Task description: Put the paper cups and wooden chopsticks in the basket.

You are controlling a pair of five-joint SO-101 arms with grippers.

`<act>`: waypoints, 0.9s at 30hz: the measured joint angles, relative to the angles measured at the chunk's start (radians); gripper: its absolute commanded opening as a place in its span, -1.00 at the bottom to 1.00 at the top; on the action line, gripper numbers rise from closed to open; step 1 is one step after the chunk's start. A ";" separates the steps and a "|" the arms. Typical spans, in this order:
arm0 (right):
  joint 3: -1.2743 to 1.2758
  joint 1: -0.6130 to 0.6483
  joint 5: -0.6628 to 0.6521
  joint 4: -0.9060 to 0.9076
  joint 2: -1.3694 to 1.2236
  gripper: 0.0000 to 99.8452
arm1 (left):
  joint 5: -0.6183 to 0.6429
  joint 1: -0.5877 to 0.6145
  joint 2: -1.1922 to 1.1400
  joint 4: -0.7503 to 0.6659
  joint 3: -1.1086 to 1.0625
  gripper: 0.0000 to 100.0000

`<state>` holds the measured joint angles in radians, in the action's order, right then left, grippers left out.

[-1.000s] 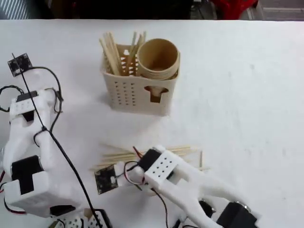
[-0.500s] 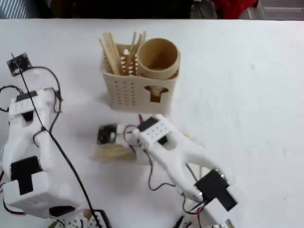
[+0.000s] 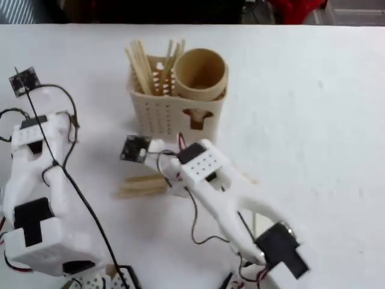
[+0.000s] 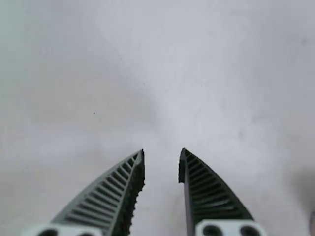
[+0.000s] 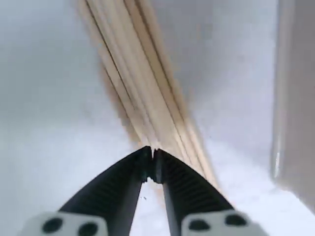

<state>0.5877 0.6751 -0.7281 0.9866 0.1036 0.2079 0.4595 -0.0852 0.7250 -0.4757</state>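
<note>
The cream perforated basket point(image 3: 162, 117) stands at the back middle of the table, with stacked paper cups point(image 3: 200, 75) and several wooden chopsticks point(image 3: 143, 63) upright inside it. In front of it, a loose bundle of chopsticks point(image 3: 139, 185) sticks out leftward from under the right arm point(image 3: 207, 171). My right gripper point(image 5: 151, 154) is shut, its tips over that bundle point(image 5: 138, 83), with the basket wall point(image 5: 295, 98) close beside it. My left gripper point(image 4: 161, 155) hangs open over bare table with nothing between its fingers.
A few chopstick ends show on the table to the right of the right arm. The left arm point(image 3: 36, 180) and its cables take up the left side. The white table point(image 3: 313, 120) stretches bare to the right of the basket.
The right arm has swung away from the front edge toward the basket. The chopstick bundle has shifted left and back with it.
</note>
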 measured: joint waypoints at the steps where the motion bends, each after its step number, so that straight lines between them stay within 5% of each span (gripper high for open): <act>1: 0.000 0.000 0.000 0.003 0.028 -0.96 | 0.000 0.000 0.000 0.000 0.000 -0.73; 8: 0.000 -0.014 -0.040 -0.014 0.072 -0.68 | 0.000 0.000 0.000 0.000 0.000 -0.73; 22: -0.003 -0.087 -0.112 -0.227 -0.180 -0.75 | 0.000 0.000 0.000 0.000 0.000 -0.73; 27: -0.003 -0.087 -0.112 -0.229 -0.181 -0.96 | 0.000 0.000 0.000 0.000 0.000 -0.73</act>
<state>0.5846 0.5877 -0.8401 0.7580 -0.0775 0.2079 0.4595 -0.0852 0.7250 -0.4757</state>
